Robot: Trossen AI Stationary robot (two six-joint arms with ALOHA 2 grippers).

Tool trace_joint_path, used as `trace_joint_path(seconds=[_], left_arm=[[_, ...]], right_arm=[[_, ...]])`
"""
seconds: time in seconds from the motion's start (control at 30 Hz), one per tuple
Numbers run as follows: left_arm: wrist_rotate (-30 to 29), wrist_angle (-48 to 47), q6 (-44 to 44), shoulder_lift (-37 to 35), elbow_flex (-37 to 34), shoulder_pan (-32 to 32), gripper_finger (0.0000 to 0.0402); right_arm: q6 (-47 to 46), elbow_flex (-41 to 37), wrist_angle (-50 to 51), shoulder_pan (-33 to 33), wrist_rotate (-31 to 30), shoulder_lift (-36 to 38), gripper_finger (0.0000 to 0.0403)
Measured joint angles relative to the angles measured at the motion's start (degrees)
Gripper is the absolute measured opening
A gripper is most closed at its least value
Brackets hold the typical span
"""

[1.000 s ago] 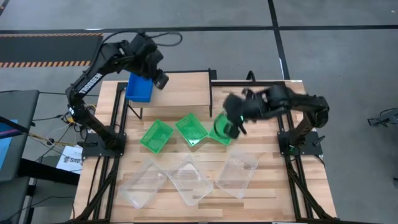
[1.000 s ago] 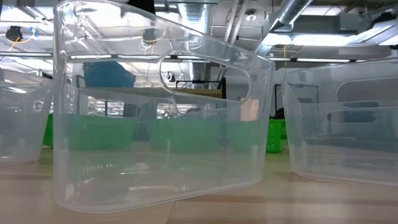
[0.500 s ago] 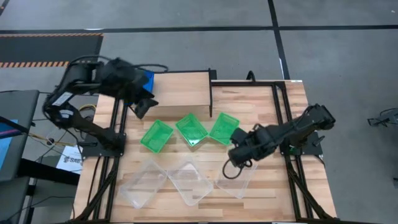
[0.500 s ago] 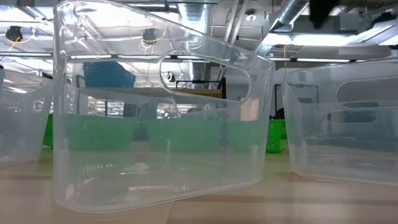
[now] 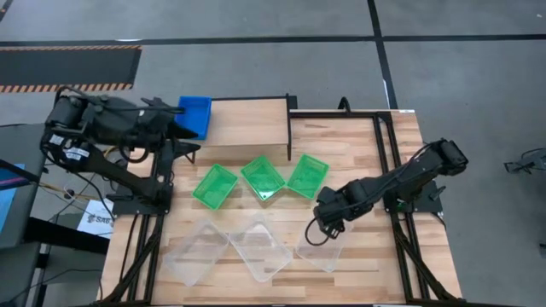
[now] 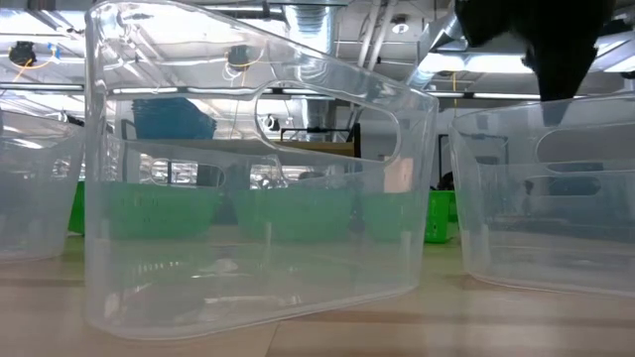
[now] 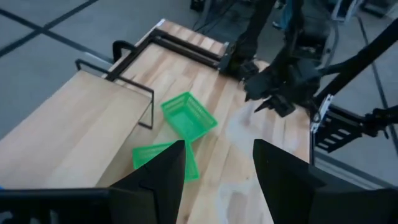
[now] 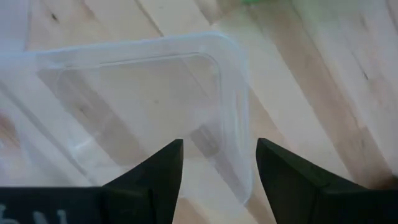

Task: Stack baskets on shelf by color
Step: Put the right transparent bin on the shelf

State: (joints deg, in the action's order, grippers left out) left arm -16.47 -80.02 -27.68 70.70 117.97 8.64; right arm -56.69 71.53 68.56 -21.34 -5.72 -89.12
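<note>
A blue basket [image 5: 195,114] sits on the left end of the shelf [image 5: 249,128]. Three green baskets [image 5: 215,185] [image 5: 263,177] [image 5: 307,176] lie in a row on the table in front of the shelf. Three clear baskets [image 5: 198,250] [image 5: 263,246] [image 5: 328,245] lie nearer the front edge. My right gripper [image 8: 217,168] hangs open over the right clear basket, its fingers on either side of the rim [image 8: 241,137] near a corner. My left gripper [image 7: 214,168] is open, left of the shelf beside the blue basket, with nothing between its fingers.
The shelf's black metal frame [image 5: 290,128] stands at its right end. Black rails [image 5: 384,170] run along the table's sides. In the low view the middle clear basket [image 6: 258,188] fills the foreground, and the right gripper [image 6: 541,40] shows dark above the right one [image 6: 556,198].
My left gripper has drawn back from the blue basket toward the table's left edge; the basket stays on the shelf's left end. My right gripper has left the right green basket, which now lies flat in the row, and has gone toward the near edge, down over the right clear basket.
</note>
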Motion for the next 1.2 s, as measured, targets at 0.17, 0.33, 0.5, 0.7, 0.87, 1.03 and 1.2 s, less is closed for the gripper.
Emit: trace_joint_path(seconds=[0.17,0.33,0.5,0.7,0.87,1.03,1.2], left_arm=[[-2.9,-1.1,0.5,0.2,0.0,1.5,0.0176],[-3.8,-1.6,2.0,0.2,0.0,1.6,0.0176],[-3.9,-1.8,2.1,0.1,0.0,1.6,0.0176],[-3.9,-2.8,1.2,0.3,0.0,1.6,0.0176],[-3.9,-2.9,1.0,0.6,0.0,1.6,0.0176],[-4.0,-2.9,1.0,0.6,0.0,1.6,0.0176],[-5.1,-2.9,1.3,0.5,0.0,1.6,0.0176]], right_arm=[[5.4,-6.2,-4.7,4.0,4.3,2.4,0.0225],[10.0,-9.9,-9.0,6.2,9.1,1.9,0.0225],[14.4,-11.7,-13.5,6.7,11.5,-1.1,0.0225],[17.4,-13.4,-13.9,8.5,11.5,-4.7,0.0224],[19.6,-14.8,-15.1,9.2,11.5,-4.8,0.0207],[20.7,-14.8,-14.8,10.3,11.6,-3.4,0.0194],[19.9,-14.8,-14.0,12.3,11.7,1.0,0.0202]])
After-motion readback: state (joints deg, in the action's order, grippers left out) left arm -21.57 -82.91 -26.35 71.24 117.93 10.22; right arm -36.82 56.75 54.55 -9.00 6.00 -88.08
